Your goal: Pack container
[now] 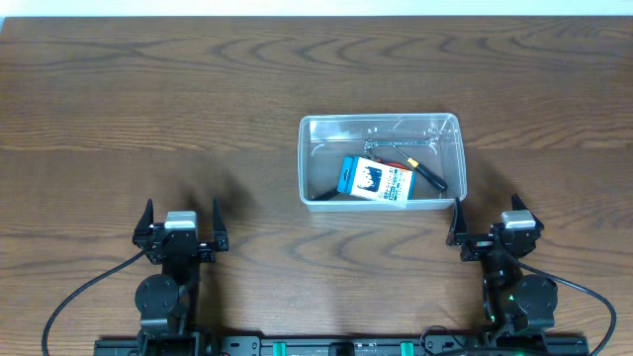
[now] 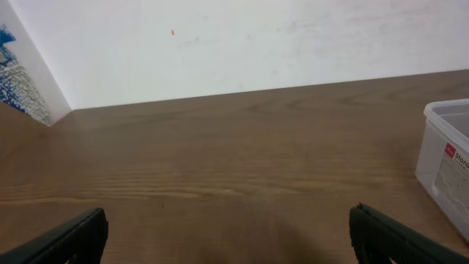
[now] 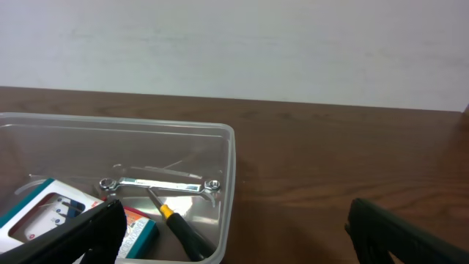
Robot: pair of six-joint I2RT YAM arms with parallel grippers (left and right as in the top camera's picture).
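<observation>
At table's near edge, 6 o'clock of the overhead view:

1. Left gripper point(image 2: 227, 238): jaws spread wide, nothing between them, only bare wood ahead.
2. Right gripper point(image 3: 234, 235): jaws likewise parted and empty, its left finger point(image 1: 457, 220) just beside the container's near right corner.
3. Container point(image 1: 380, 119): clear tub, upright, at 11 o'clock from the right gripper and 2 o'clock from the left. Inside it are a blue-and-white box point(image 1: 376, 180), a combination wrench point(image 3: 160, 185) and a black-handled tool with a yellow collar point(image 3: 179, 224).

Hazard, judged: a forward reach by the right arm could catch the tub's wall and shove or tip it, since it looks light.

Surface: dark wood-grain table point(image 1: 148, 99), with no loose items seen outside the tub.
Room: plain white wall point(image 2: 256, 44), with a blue-printed panel point(image 2: 15, 81) at 9 o'clock.
</observation>
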